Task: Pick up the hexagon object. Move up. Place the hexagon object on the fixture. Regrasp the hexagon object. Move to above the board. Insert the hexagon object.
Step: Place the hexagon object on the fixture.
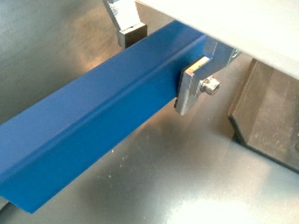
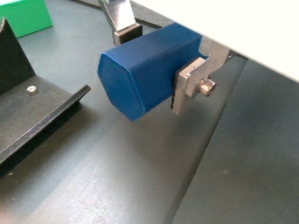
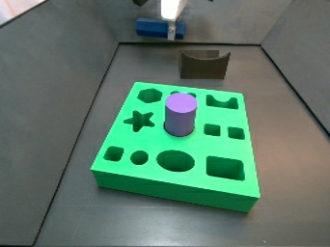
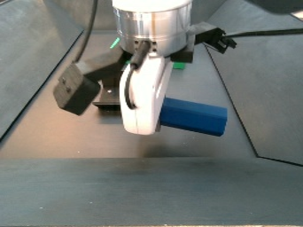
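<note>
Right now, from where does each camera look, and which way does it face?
Wrist views: on the arm's wrist, both looking down along the gripper shut on the hexagon object.
Side view: high, facing over the board to the fixture.
Side view: high, facing the gripper close up.
All four share the hexagon object.

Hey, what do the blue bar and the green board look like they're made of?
The blue bar, clamped in the gripper near the fixture, looks like plastic: uniform colour, smooth matte faces, soft sheen, possibly printed. The green board also looks like plastic or dense foam: flat saturated colour, matte, cleanly cut holes. Neither is certain.
</note>
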You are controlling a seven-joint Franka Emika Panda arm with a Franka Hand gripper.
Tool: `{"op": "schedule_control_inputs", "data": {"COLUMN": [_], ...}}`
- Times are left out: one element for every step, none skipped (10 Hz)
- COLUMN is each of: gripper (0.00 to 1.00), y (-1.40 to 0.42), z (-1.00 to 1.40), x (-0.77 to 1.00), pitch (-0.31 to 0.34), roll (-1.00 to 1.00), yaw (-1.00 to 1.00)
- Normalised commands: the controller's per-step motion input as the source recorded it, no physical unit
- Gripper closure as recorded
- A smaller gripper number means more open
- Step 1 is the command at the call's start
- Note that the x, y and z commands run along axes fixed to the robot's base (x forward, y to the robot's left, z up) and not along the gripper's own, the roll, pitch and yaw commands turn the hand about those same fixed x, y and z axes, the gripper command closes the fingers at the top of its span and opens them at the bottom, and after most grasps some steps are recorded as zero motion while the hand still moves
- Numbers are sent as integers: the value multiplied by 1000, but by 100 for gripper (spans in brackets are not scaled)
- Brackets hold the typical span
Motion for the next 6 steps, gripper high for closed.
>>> {"op": "schedule_control_inputs", "data": {"gripper": [100, 100, 100, 100, 100, 100], "y": [4, -2, -3, -6, -6, -8], "z": [1000, 1000, 1000, 1000, 1000, 1000], "x": [10, -4, -6, -10, -12, -16], "pitch": [-6, 13, 13, 18, 20, 23], "roll": [-7, -21, -30, -45, -51, -63], "yaw": [6, 8, 11, 15, 16, 15]}}
